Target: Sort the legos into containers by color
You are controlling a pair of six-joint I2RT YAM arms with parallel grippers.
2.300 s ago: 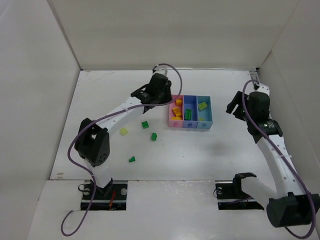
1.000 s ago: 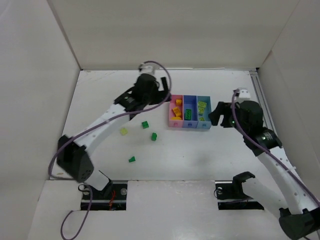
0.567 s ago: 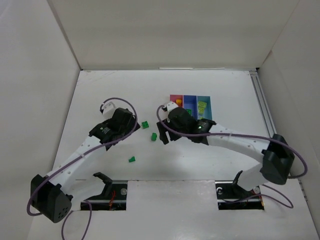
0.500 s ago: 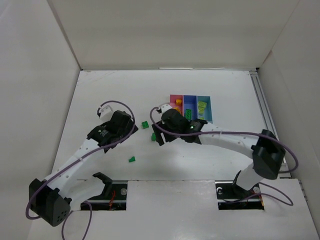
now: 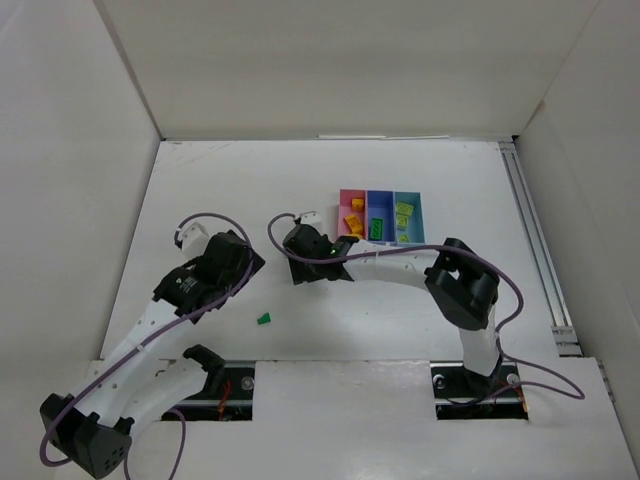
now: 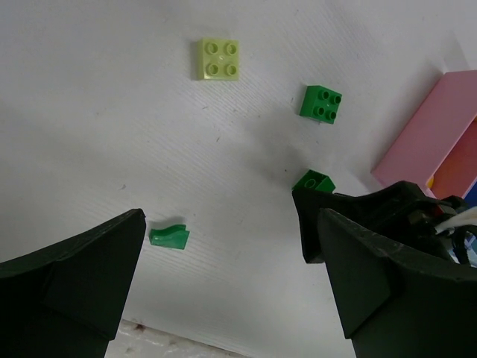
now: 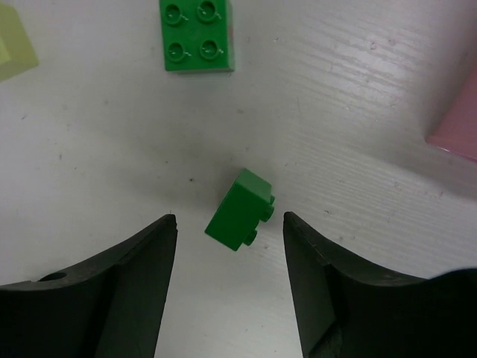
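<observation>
Right hand (image 7: 227, 218) stood released, fingers straddling but not touching a dark green lego (image 7: 239, 209) tipped on its side on the counter (image 7: 373, 82), near the pink container (image 7: 458, 123). Centring before squeezing seemed advisable. Left hand (image 6: 223, 224) hung released, empty.

White arm links (image 5: 140, 335), black joints (image 5: 465, 290), purple cables (image 5: 200, 214), black wedge-shaped end effector fingers (image 7: 97, 298).

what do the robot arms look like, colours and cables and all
The left arm and right arm both have white links with chunky black joints and a purple cable looping alongside. The fingers are broad, black and wedge-shaped. A small green light glows near the right wrist.
</observation>
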